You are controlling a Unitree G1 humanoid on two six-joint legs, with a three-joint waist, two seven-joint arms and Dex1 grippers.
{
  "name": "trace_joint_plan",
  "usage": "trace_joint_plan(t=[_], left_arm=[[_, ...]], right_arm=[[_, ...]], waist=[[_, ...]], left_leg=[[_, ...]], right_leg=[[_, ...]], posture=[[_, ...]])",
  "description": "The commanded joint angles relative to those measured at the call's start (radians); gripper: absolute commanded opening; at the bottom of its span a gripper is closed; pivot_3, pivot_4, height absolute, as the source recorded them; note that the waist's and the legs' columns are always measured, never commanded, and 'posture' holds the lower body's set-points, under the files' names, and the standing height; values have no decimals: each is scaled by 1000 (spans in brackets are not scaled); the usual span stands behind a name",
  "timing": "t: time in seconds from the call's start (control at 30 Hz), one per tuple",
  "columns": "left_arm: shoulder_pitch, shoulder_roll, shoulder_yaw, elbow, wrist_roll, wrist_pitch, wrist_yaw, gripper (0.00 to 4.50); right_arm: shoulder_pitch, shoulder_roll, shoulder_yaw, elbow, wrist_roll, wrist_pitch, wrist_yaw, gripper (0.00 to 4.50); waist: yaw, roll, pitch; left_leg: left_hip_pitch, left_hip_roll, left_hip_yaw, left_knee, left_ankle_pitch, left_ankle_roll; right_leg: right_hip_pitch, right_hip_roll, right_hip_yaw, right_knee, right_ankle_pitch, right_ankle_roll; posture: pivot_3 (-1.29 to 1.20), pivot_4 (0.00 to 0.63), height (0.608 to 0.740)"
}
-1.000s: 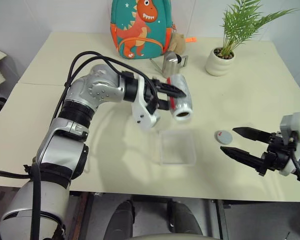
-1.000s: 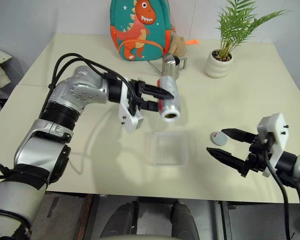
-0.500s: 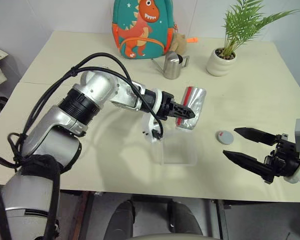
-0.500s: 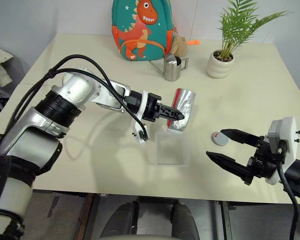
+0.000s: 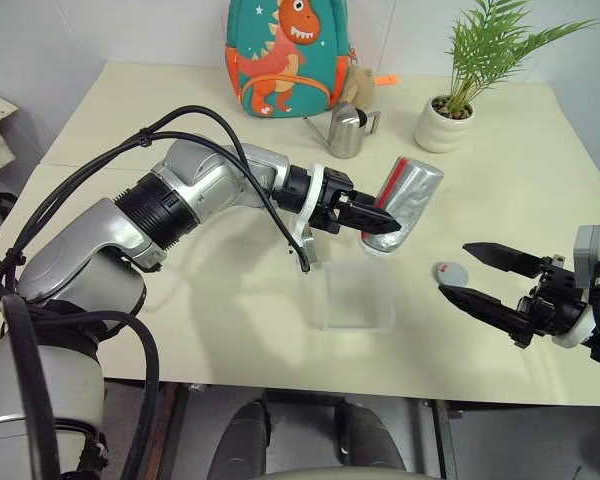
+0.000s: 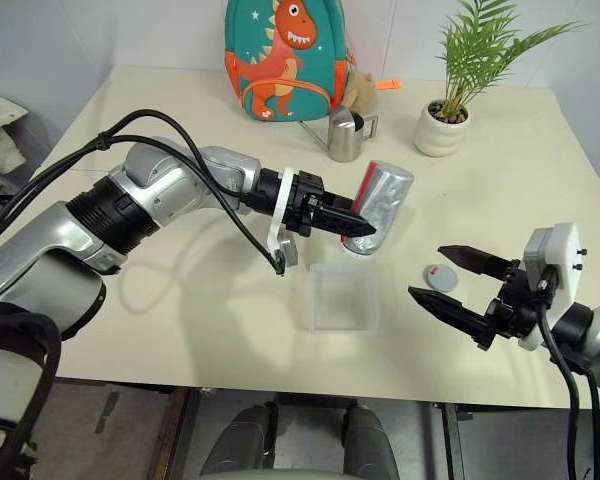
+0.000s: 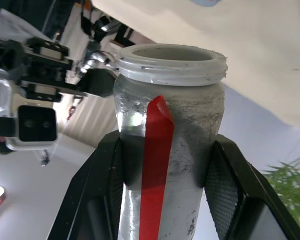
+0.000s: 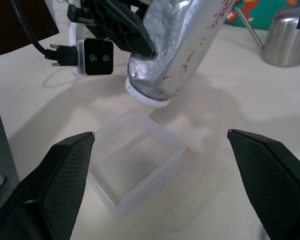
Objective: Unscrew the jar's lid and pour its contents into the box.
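The step in hand is the pour. The left gripper (image 5: pixel 375 217) has its fingers clenched on the jar (image 5: pixel 405 200), which is uncapped and tilted mouth-down, with its rim hanging just above and slightly beyond the far edge of the box (image 5: pixel 357 301). To pour well, the mouth probably needs to come back over the middle of the box before tipping further, since contents falling from where the rim hangs now could land on the counter (image 5: pixel 130 260) beyond the box. A slow tilt, kept low, should stop small pieces from bouncing out of the shallow walls. No contents can be made out in the box or the jar.

The right gripper (image 5: pixel 485 278) hovers to the right of the box, fingers spread wide and empty. The lid (image 5: pixel 447 272) lies flat on the counter between that gripper and the box.

Counted: one box, one lid and one jar; farther back from the box, one steel watering can (image 5: pixel 345 130), one potted plant (image 5: pixel 442 122) and one dinosaur backpack (image 5: pixel 285 55).
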Motion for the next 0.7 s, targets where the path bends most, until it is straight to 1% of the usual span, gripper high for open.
trace_joint_plan(t=[0.03, 0.23, 0.37, 0.5, 0.7], left_arm=[[-3, 26, 27, -71, -28, 45, 38, 1846], [27, 52, 17, -110, -33, 75, 69, 1846], [72, 86, 38, -176, -55, 76, 71, 1846], [101, 109, 53, -173, -25, 167, 189, 1846], [106, 105, 35, -136, 9, 251, 286, 1846]], right_arm=[[-6, 2, 2, -2, -11, -28, -3, 4475], [-26, 8, 29, 7, -25, -42, -9, 4475], [-44, 10, 46, 24, -42, -62, -7, 4475], [-70, 18, 73, 43, -56, -80, -4, 4475], [-123, 6, 104, 83, -75, -92, 12, 4475]], waist=[[-1, 0, 0], [-1, 0, 0], [-2, 0, 0], [-1, 0, 0], [-1, 0, 0]], left_leg=[[0, 0, 0, 0, 0, 0], [0, 0, 1, 0, 0, 0], [1, 0, 1, 1, 0, 0], [1, 0, 2, 4, 0, 0], [1, 0, 2, 10, 0, 0]], right_leg=[[0, 0, 0, 0, 0, 0], [0, 0, 1, 1, 0, 0], [-1, 0, 2, 3, 0, 0], [-1, 0, 3, 6, 0, 0], [0, 0, 3, 9, 0, 0]], posture=[[0, 150, 740], [0, 150, 740], [0, 150, 740], [0, 150, 740], [0, 150, 740]])
